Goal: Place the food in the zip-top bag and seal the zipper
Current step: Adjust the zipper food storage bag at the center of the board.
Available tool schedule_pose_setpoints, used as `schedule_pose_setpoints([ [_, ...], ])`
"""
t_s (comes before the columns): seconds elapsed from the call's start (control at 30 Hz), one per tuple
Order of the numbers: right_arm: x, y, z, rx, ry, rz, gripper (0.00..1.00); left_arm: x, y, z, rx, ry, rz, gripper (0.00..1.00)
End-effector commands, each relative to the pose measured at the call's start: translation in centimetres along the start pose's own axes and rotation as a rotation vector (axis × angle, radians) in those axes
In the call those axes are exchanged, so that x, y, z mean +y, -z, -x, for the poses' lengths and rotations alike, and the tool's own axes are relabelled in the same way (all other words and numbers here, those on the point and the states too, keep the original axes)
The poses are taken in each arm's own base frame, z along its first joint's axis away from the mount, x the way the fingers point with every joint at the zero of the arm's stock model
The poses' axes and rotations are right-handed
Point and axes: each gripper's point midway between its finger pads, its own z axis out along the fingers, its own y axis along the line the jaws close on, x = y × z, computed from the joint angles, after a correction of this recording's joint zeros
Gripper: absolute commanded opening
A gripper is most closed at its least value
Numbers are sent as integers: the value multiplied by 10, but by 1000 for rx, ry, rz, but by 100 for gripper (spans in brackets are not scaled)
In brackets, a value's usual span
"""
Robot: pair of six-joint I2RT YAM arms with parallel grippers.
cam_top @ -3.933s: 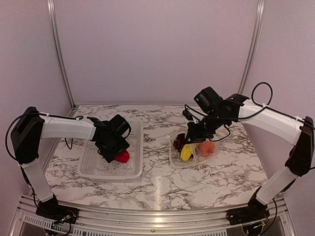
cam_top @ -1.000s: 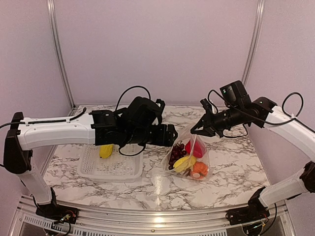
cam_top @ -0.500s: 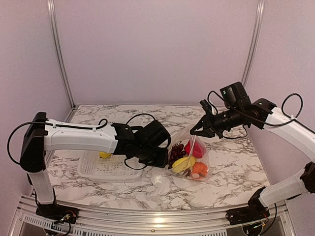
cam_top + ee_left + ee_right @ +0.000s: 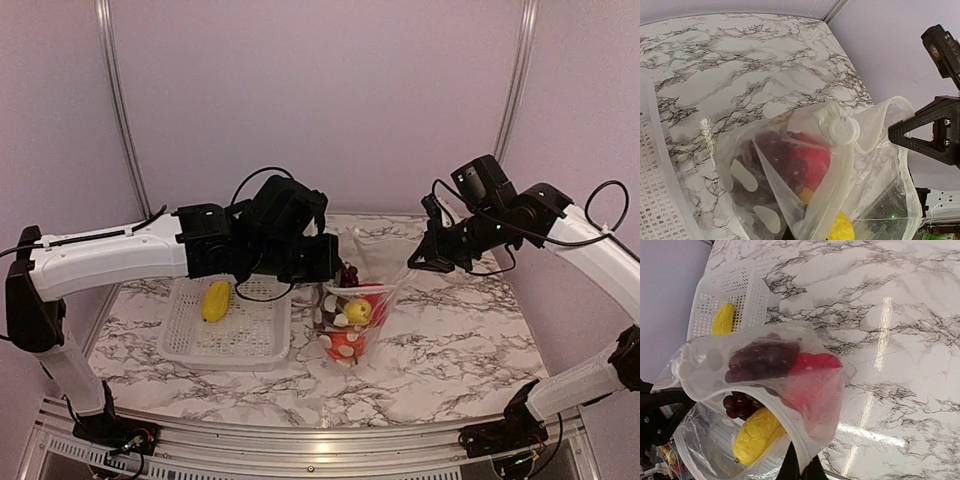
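Note:
The zip-top bag (image 4: pixel 372 325) hangs upright over the table, stretched between both grippers. My left gripper (image 4: pixel 335 268) is shut on its left mouth edge, and my right gripper (image 4: pixel 412 265) is shut on the right edge. Inside the bag lies food: dark grapes (image 4: pixel 762 357), a red pepper (image 4: pixel 815 362), a yellow piece (image 4: pixel 757 435) and an orange piece (image 4: pixel 345 345). The zipper (image 4: pixel 775 407) is a pale strip curving along the open mouth. In the left wrist view the bag (image 4: pixel 790 175) fills the lower middle and right, with my fingertips (image 4: pixel 789 235) barely showing at the bottom.
A white perforated basket (image 4: pixel 175 345) sits at the left of the marble table and holds one yellow piece (image 4: pixel 215 300), also seen in the right wrist view (image 4: pixel 722 318). Metal rails frame the back corners.
My left gripper has closed on the bag's left mouth edge and risen. The bag now hangs upright between both grippers and sits further left. The right gripper stayed shut and drew back right.

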Motion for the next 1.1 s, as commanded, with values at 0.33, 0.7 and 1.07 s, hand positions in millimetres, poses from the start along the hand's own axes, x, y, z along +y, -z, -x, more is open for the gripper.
schedule_pose_setpoints([
  [0.33, -7, -24, 5, 11, 55, -16, 0, -6, -52, 8, 4, -5, -28, 10],
  [0.7, -21, -28, 22, -18, 59, -135, 31, -7, -56, 9, 13, 6, -52, 8],
  [1.07, 3, -41, 47, -25, 91, -80, 0, 21, -31, 16, -37, -27, 67, 19],
])
